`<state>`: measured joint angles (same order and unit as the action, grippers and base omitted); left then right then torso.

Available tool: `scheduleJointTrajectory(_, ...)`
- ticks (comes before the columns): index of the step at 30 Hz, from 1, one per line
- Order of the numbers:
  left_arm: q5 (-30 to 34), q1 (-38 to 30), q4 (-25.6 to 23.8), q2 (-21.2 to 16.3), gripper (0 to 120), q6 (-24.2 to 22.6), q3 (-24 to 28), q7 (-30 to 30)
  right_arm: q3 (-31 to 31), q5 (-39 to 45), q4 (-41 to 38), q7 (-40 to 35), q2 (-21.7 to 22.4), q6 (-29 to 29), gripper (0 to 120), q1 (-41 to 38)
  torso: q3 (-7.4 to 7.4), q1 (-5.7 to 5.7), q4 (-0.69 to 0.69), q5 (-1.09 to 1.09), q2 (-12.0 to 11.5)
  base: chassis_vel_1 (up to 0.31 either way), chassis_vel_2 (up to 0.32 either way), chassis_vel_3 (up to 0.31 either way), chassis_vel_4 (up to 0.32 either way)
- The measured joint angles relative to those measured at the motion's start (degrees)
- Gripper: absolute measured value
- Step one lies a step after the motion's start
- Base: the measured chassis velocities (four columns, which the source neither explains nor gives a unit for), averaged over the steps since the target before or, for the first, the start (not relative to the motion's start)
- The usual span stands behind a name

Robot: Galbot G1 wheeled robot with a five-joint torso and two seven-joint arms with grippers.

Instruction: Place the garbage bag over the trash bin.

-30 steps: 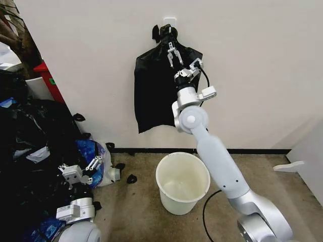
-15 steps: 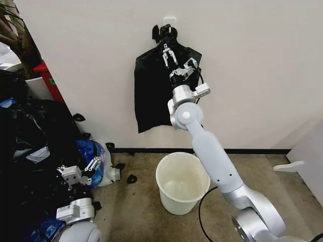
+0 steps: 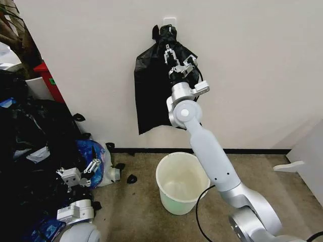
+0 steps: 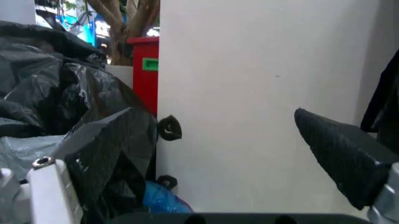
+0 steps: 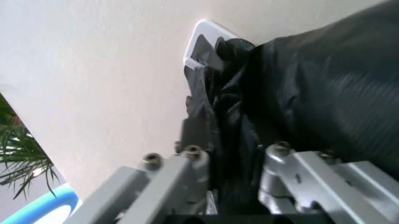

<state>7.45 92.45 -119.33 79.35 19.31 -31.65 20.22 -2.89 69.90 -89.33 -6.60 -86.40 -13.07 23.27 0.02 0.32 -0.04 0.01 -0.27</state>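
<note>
Right claw [image 3: 170, 51] upper centre, closing astride hooked black bags [image 3: 151, 91] near wall hook [image 3: 169, 21], prob. to pull one; trash bin [image 3: 182, 182] lower centre; left claw [image 3: 81, 169] open, lower left.

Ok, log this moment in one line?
right gripper: closing, at bags on wall hook | left gripper: open, parked low | bin: bare
</note>
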Motion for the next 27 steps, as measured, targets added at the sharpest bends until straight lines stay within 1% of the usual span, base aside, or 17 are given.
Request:
scheduleJointTrajectory(1,-0.11,0.05,0.08,0.02,100,0.08,0.0,0.05,-0.04,-0.2,0.04,0.18,0.03,-0.02,4,0.03,0.0,0.0,0.0,0.0,0.0,0.0,0.0,0.0,0.0)
scheduleJointTrajectory(2,-0.11,0.05,0.08,0.02,100,0.08,0.0,0.05,-0.04,-0.2,0.04,0.18,0.03,-0.02,4,0.03,0.0,0.0,0.0,0.0,0.0,0.0,0.0,0.0,0.0)
scheduleJointTrajectory(4,-0.29,0.16,0.18,0.04,100,0.23,0.01,0.13,-0.12,-0.53,0.04,0.43,0.11,-0.08,0,0.13,0.0,0.0,0.0,0.0,0.0,0.0,0.0,0.0,0.0)
scheduleJointTrajectory(9,-0.57,0.43,0.19,0.04,100,0.35,-0.02,0.2,-0.02,-1.05,-0.4,0.49,0.78,-0.11,0,0.98,0.0,0.0,0.0,0.0,0.0,0.0,0.0,0.0,0.0)
scheduleJointTrajectory(27,-1.56,0.79,0.13,-0.01,100,0.39,0.11,0.32,2.09,-4.11,-5.8,2.86,4.05,-0.55,0,8.39,0.0,0.0,0.01,0.0,0.01,0.0,0.0,0.0,0.0)
